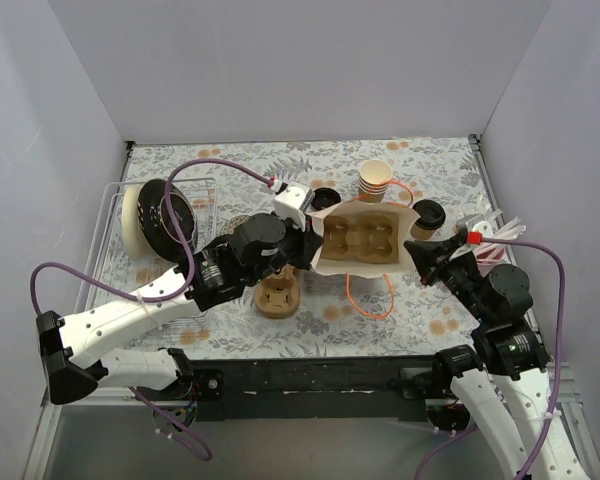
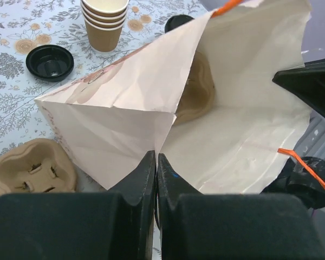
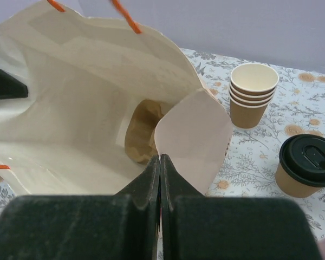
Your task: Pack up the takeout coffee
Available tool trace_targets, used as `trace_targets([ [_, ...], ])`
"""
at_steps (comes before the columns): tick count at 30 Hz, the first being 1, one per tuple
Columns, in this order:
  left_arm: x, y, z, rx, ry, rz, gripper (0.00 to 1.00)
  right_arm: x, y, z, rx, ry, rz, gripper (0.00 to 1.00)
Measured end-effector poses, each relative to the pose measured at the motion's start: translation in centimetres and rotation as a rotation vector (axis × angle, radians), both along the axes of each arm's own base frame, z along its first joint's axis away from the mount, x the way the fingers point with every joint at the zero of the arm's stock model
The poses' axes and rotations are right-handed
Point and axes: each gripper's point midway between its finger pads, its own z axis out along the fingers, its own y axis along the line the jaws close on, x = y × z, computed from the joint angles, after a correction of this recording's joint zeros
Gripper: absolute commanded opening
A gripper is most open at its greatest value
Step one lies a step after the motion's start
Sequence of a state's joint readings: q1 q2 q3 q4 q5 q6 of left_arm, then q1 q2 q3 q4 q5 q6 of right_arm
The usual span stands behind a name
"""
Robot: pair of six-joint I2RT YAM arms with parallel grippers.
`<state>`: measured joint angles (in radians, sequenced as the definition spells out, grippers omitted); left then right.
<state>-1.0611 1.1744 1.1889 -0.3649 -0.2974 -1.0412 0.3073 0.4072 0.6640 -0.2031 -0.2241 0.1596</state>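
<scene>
Closest to me, both arms reach in from the near edge of the desk (image 1: 230, 165). The left gripper (image 2: 156, 162) is clamped tight on one edge of a white paper bag (image 2: 124, 92), and the right gripper (image 3: 160, 162) is pinched closed on a flap of the opposite edge. Between them the bag's mouth is spread open and faces up. A brown pulp carrier (image 1: 360, 238) lies at the bottom of the bag. A second carrier (image 1: 278, 295) sits on the desk just beside the bag, on the left arm's side. Farther back on the right, the takeout coffee (image 3: 307, 165) stands upright on the desk outside the bag with its black lid on, apart from both grippers. Beyond it a stack of lidless cups (image 3: 253, 95) stands near the bag's far side. A loose black lid (image 2: 50, 62) lies to the left of that stack.
</scene>
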Motion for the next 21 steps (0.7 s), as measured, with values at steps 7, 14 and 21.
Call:
trace_targets([
  [7,-0.3,-1.3,-1.8,0.036,-0.024,-0.067,0.00,-0.7,0.0,-1.7,-0.049,0.017,0.026,0.09],
  [14,-0.3,-2.9,-2.5,0.027,0.014,-0.096,0.00,0.2,-0.6,-0.3,-0.101,0.040,-0.015,0.06],
  [21,-0.3,-2.6,-2.7,0.016,0.040,-0.070,0.00,1.2,-1.5,0.2,-0.164,0.149,-0.068,0.01],
])
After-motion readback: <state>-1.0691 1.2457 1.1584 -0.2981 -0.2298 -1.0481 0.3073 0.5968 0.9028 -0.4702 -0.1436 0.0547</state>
